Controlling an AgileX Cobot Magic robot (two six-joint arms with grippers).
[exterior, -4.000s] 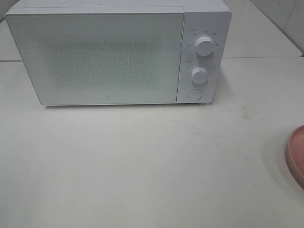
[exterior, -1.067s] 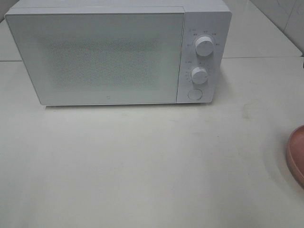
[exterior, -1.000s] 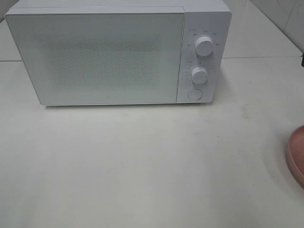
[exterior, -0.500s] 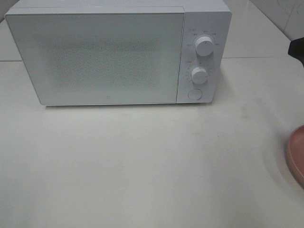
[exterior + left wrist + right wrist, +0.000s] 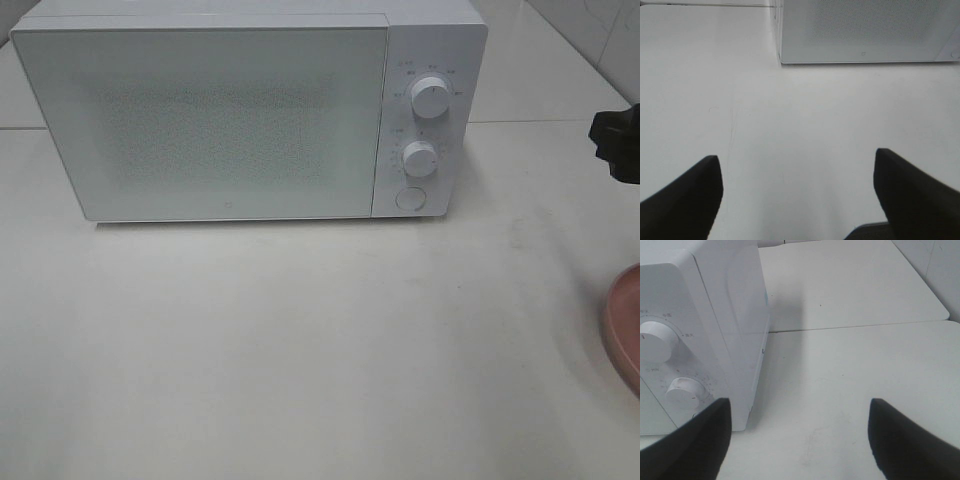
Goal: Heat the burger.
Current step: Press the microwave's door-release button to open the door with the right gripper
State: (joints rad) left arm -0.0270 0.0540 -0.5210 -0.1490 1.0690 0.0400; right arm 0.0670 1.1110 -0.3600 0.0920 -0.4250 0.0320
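The burger is out of view in every frame. The white microwave [image 5: 200, 120] stands at the back of the table with its door shut; it also shows as the microwave [image 5: 860, 30] and the microwave [image 5: 705, 330] in the wrist views. My left gripper [image 5: 796, 157] hangs open over bare table in front of the microwave's left corner, holding nothing. My right gripper [image 5: 800, 402] is open and empty, just right of the microwave's knob panel. A black part of my right arm [image 5: 617, 145] shows at the right edge.
Only the rim of a pink plate [image 5: 622, 330] shows at the right edge of the table. Two round knobs [image 5: 430, 97] and a round button [image 5: 409, 198] sit on the microwave's right panel. A tiled wall rises at the back right.
The black part of my right arm has come into the exterior high view from the right edge, moving left and lower. Nothing else has moved.
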